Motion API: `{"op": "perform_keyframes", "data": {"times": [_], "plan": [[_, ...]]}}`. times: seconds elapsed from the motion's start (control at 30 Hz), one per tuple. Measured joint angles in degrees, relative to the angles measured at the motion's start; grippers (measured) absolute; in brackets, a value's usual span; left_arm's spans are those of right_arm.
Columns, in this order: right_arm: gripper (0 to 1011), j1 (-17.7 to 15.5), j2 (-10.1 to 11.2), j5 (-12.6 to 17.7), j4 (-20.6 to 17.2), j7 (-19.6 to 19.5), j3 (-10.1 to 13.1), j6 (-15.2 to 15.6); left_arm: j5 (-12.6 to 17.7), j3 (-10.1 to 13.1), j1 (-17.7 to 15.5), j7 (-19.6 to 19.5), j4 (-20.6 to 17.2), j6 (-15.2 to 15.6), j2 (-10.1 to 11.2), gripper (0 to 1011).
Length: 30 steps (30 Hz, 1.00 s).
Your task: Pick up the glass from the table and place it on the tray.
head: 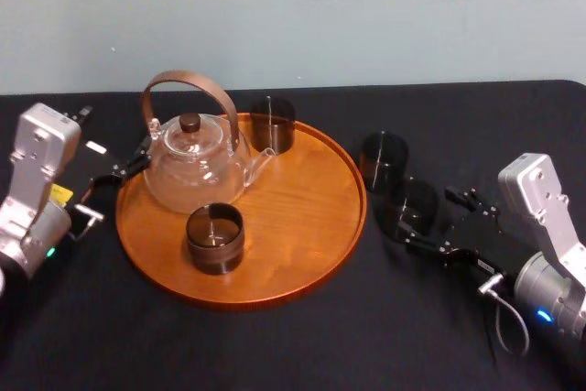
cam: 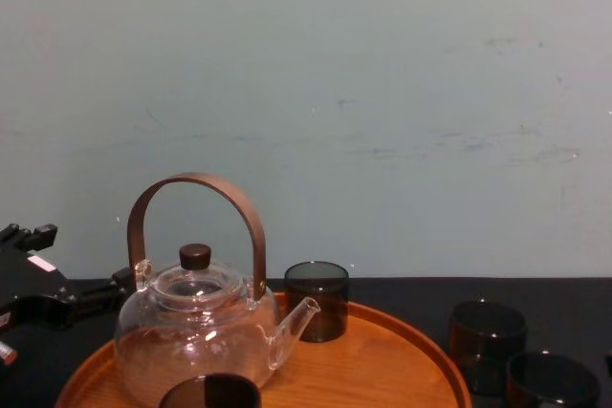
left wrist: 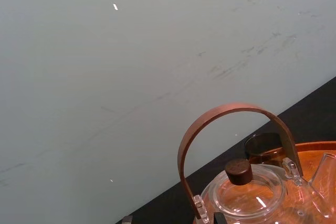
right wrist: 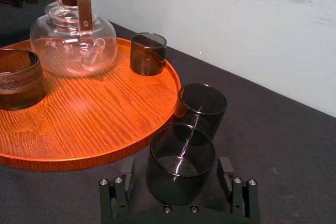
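Note:
Two dark smoked glasses stand on the black table (head: 476, 116) just right of the round wooden tray (head: 302, 199). The nearer glass (head: 412, 206) (right wrist: 181, 156) sits between the fingers of my right gripper (head: 427, 219) (right wrist: 176, 174), which is open, with a gap on each side of the glass. The farther glass (head: 383, 160) (right wrist: 202, 106) stands free, close to the tray's rim. My left gripper (head: 114, 188) rests open at the tray's left edge, beside the teapot.
On the tray are a glass teapot (head: 194, 164) with a brown arched handle, a dark glass (head: 272, 124) at the back and another (head: 215, 237) at the front. The tray's right half is bare wood. A pale wall stands behind the table.

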Motion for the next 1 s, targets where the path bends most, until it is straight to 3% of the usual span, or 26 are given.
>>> {"op": "perform_keyframes", "data": {"times": [0.6, 1.0], "plan": [[1002, 1.07, -2.86, -1.93, 3.64, 2.1, 0.93, 0.07, 0.0, 0.0, 0.0, 0.0, 0.0, 0.0, 0.0, 1001], [1002, 4.0, -6.04, -3.39, 8.39, 4.01, 0.95, 0.22, 0.0, 0.0, 0.0, 0.0, 0.0, 0.0, 0.0, 1001]]}}
